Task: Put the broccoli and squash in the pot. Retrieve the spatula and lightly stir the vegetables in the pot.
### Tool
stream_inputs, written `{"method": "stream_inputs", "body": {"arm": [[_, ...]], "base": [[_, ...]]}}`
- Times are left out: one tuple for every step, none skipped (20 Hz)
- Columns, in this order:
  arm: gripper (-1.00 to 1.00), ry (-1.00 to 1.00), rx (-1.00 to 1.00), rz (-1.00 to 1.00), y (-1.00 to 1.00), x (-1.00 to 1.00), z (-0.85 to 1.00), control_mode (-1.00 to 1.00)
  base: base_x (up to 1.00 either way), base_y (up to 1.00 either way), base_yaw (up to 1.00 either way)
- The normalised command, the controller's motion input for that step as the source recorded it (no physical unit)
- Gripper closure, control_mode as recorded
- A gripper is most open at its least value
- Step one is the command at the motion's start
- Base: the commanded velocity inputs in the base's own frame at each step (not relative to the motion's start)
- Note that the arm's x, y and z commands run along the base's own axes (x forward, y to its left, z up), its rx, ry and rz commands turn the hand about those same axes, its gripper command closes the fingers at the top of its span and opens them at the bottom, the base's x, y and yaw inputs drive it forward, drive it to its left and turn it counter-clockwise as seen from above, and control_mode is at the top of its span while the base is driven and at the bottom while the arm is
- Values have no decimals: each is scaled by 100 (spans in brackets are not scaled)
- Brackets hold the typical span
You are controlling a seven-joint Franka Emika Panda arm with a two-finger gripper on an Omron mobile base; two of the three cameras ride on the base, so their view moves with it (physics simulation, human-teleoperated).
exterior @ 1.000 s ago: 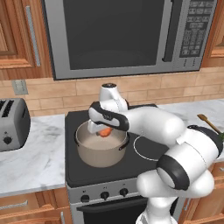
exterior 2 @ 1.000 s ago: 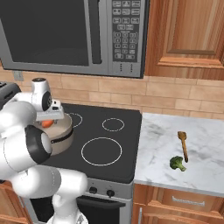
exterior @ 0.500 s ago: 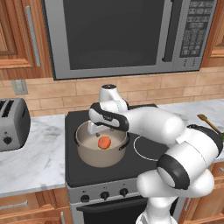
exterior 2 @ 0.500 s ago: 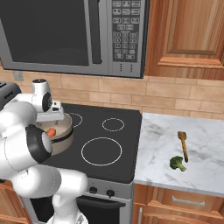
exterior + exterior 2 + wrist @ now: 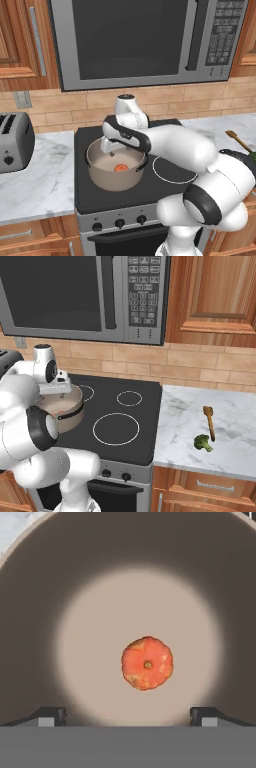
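1. Landmark: the wide round beige-tan metal pot [image 5: 116, 175] with a pale inside and dark side handles stands on the front left burner of the black glass cooktop [image 5: 125, 421]. All positions below are given relative to this pot.
2. The two-finger gripper [image 5: 128, 714] of the white arm hangs directly above the pot opening and points down into it. In the left base view the gripper [image 5: 111, 146] sits at the rear rim of the pot.
3. Jaw state: the jaws stand wide apart. In the hand view the two dark fingertips [image 5: 47, 716] rise near opposite sides of the lower edge. Nothing lies between them.
4. The small rounded orange-red squash [image 5: 147, 663] lies on the pale floor of the pot, near its middle, stem mark facing up. It is clear of both fingertips and of the pot wall. In the left base view the squash [image 5: 120, 168] shows inside the pot, below the gripper.
5. The small dark green lumpy broccoli [image 5: 202, 442] lies outside the pot, well apart from it, on the white marble counter [image 5: 230, 431] to the right of the cooktop.
6. The slim light-brown wooden spatula [image 5: 209, 421] lies on the same counter, just behind the broccoli and well apart from the pot. Its wider flat head points away from the counter's front edge. Whether spatula and broccoli touch cannot be told.
7. A silver toaster [image 5: 14, 147] stands on the counter to the left of the pot.
8. A grey microwave [image 5: 145, 40] hangs on the wall above and behind the pot.
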Motion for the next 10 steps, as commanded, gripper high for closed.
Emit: {"method": "stream_inputs", "body": {"arm": [[-100,-7,14,-3,-35,-99,21,-100],[-100,-7,15,-5,-49,-100,16,-100],[-100,-6,13,-5,-58,-91,9,-100],[-100,-10,13,-6,-78,-74,0,-100],[-100,-9,10,-7,-85,-59,0,-100],[-100,-9,7,-9,-100,-32,0,-100],[-100,-7,5,-9,-100,-17,0,-100],[-100,-5,4,-10,-100,-6,0,-100],[-100,-7,5,-11,-100,0,0,-100],[-100,-9,5,-10,-100,0,0,-100]], "base": [[0,0,0],[0,0,0],[0,0,0],[0,0,0],[0,0,0],[0,0,0],[0,0,0],[0,0,0],[0,0,0],[0,0,0]]}}
